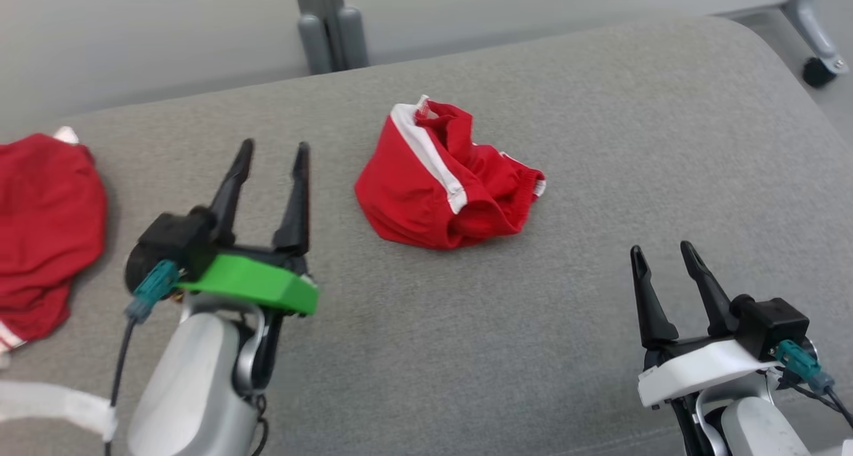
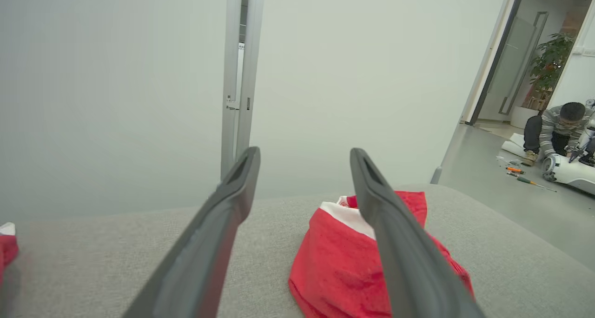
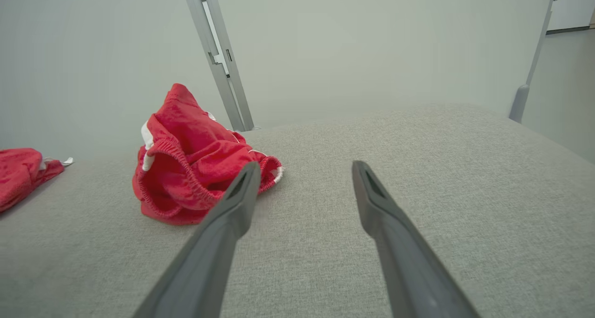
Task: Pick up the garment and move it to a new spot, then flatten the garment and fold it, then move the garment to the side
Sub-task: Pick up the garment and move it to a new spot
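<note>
Red garment [image 1: 443, 176] w/ white stripe, crumpled heap on grey cushion [image 1: 600, 143]; left gripper [image 1: 274, 148] & right gripper [image 1: 661, 249] spread, empty.

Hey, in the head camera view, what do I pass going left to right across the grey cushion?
In order: red cloth at the left edge, left end effector, crumpled red-and-white garment, right end effector.

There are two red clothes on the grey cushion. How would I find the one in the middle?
Start with the big grey cushion. Near its middle, ahead of the left gripper and right gripper, lies a scrunched-up red garment. Unlike the other red garment at the cushion's left edge, it sits alone, bunched into a mound with a broad white stripe across it.
</note>
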You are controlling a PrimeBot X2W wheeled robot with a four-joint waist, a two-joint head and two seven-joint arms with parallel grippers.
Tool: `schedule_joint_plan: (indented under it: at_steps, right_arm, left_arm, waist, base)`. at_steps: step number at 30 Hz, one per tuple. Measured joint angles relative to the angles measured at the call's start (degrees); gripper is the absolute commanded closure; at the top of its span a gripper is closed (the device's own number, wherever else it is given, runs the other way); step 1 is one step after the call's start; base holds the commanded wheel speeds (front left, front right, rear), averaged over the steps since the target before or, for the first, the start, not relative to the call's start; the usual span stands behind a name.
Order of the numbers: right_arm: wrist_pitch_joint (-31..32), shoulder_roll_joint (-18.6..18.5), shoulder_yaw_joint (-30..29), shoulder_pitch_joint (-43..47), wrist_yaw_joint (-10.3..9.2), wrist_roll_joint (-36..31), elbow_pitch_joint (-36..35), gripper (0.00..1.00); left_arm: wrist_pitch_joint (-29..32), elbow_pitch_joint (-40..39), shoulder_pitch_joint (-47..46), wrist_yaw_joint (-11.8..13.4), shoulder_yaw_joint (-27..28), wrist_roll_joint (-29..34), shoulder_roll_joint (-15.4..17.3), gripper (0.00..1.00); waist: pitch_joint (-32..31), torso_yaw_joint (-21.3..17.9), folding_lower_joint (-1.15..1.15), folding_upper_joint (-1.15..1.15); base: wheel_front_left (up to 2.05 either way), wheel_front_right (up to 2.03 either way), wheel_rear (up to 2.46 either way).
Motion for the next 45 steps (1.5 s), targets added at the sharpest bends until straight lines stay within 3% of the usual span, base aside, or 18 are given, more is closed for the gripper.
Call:
schedule_joint_plan:
  at_steps: [10,19,30,45]
  right_arm:
    - [0.0,-0.1,0.1,1.7,0.0,-0.5,-0.4,0.0]
    - [0.0,-0.9,0.1,2.6,0.0,-0.5,-0.6,0.0]
    - [0.0,-1.6,0.2,3.5,0.0,-0.5,-1.0,0.0]
    - [0.0,-1.5,-0.6,4.4,0.0,-0.9,-1.2,0.0]
  left_arm:
    - [0.0,-6.5,11.4,1.0,10.3,5.0,3.9,0.0]
    - [0.0,-9.2,20.0,-0.1,16.0,7.6,3.4,0.0]
    - [0.0,-7.8,24.0,-1.7,18.0,11.4,1.4,0.0]
    - [0.0,-5.2,24.2,-3.3,17.5,9.8,0.5,0.0]
  waist:
    - [-3.7,5.0,0.0,0.0]
    - [-5.5,6.5,0.0,0.0]
    - [-6.0,6.4,0.0,0.0]
    - [-6.0,7.3,0.0,0.0]
  base:
    - [0.0,0.0,0.0]
    - [0.0,0.0,0.0]
    - [0.0,0.0,0.0]
    - [0.0,0.0,0.0]
